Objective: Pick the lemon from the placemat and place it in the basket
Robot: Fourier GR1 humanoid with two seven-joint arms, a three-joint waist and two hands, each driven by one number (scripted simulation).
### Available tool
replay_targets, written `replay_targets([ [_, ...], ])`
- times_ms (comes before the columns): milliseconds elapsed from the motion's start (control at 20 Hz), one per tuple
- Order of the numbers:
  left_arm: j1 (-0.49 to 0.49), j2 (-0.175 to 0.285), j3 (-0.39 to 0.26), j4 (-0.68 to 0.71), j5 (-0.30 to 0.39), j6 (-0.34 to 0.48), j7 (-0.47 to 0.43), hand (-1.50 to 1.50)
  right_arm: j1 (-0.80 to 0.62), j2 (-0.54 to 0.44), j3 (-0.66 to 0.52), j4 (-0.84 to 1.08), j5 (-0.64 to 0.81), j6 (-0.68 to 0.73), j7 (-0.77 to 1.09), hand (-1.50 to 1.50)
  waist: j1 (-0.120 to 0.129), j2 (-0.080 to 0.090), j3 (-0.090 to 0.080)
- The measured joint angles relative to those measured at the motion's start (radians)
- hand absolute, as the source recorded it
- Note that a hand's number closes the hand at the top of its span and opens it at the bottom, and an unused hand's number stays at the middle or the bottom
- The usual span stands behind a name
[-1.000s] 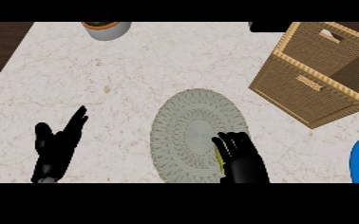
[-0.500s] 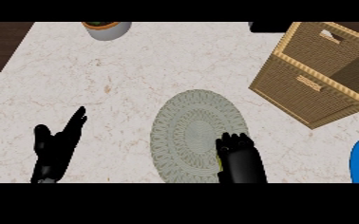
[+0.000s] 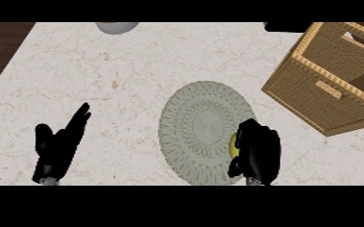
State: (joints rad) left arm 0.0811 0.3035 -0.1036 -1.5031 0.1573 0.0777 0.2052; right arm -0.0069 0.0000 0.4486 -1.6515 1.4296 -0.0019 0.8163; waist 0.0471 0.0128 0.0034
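Hiding most of lemon [image 3: 232, 145]: curled right hand [image 3: 257, 150], over placemat [image 3: 202, 120].

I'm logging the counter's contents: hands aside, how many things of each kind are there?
lemon: 1
placemat: 1
basket: 1
plant pot: 1
dark thing at the far edge, unclear: 1
Total: 5

A home kitchen: a pale marbled stone worktop [image 3: 142, 67] carries a round grey-green woven placemat [image 3: 202, 110], a tan wicker basket [image 3: 313, 91] and a grey plant pot at the far edge.
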Motion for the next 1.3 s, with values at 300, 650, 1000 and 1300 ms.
replay_targets([
  [300,-0.026,-0.009,-0.013,0.016,-0.008,-0.002,0.014,0.00,-0.255,-0.002,-0.065,-0.046,-0.148,-0.146,0.213,1.50,0.025,0.001,0.008],
  [650,-0.038,-0.018,-0.024,0.029,-0.018,-0.002,0.027,0.00,-0.589,-0.005,-0.166,-0.005,-0.100,-0.228,0.309,1.50,0.028,-0.008,0.005],
  [1000,-0.017,-0.011,-0.010,0.022,-0.014,-0.002,0.037,0.00,-0.871,-0.005,-0.308,0.089,-0.003,-0.187,0.383,1.50,0.006,-0.019,0.004],
  [1300,0.008,-0.015,0.004,0.018,-0.011,-0.001,0.018,0.00,-1.042,-0.003,-0.471,0.171,0.052,-0.149,0.375,1.50,-0.018,-0.020,0.006],
])
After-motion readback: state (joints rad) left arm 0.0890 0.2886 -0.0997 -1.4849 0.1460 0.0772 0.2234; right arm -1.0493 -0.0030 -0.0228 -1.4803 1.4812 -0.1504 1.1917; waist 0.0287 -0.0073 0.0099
